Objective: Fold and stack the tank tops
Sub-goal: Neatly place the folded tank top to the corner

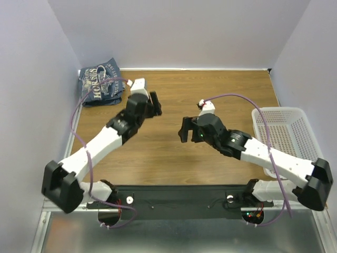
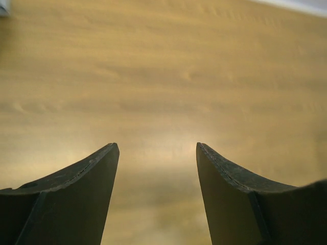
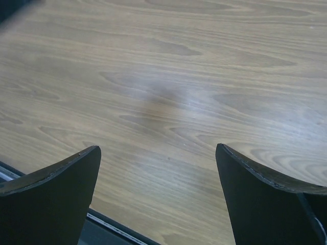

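Note:
A folded slate-blue tank top (image 1: 101,80) with white lettering lies at the far left corner of the wooden table (image 1: 210,89). Any light grey or black-and-white top is hidden or out of view. My left gripper (image 1: 156,104) is open and empty, to the right of the folded top and apart from it; its wrist view shows only bare wood between the jaws (image 2: 157,148). My right gripper (image 1: 182,129) is open and empty over the middle of the table; its wrist view shows bare wood and the table's near edge (image 3: 158,149).
A white plastic mesh basket (image 1: 287,134) stands at the right edge of the table, with my right arm lying across its near corner. Grey walls close in the table on the left, back and right. A black rail (image 1: 179,197) runs along the near edge.

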Robot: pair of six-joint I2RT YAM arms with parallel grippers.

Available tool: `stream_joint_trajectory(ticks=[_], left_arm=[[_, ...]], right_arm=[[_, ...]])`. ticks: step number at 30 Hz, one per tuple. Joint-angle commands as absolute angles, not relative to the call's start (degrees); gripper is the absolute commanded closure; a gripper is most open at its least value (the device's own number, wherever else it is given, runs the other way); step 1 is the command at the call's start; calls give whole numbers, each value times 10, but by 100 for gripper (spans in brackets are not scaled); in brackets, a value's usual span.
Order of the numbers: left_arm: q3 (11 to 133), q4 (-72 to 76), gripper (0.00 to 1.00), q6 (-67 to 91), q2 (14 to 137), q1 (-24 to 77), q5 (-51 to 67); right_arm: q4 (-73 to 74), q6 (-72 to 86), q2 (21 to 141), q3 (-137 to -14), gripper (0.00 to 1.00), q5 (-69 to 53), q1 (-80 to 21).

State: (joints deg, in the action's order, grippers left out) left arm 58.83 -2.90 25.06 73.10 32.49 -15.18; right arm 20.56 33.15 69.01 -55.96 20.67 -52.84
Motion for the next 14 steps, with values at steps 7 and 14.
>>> stream_joint_trajectory(ticks=[7,14], left_arm=[[422,-4,27,335,564,532,-205],[434,-4,27,325,584,557,-221]], right_arm=[[199,398,565,-446,0,294,-527],[203,403,503,-415,0,314,-527]])
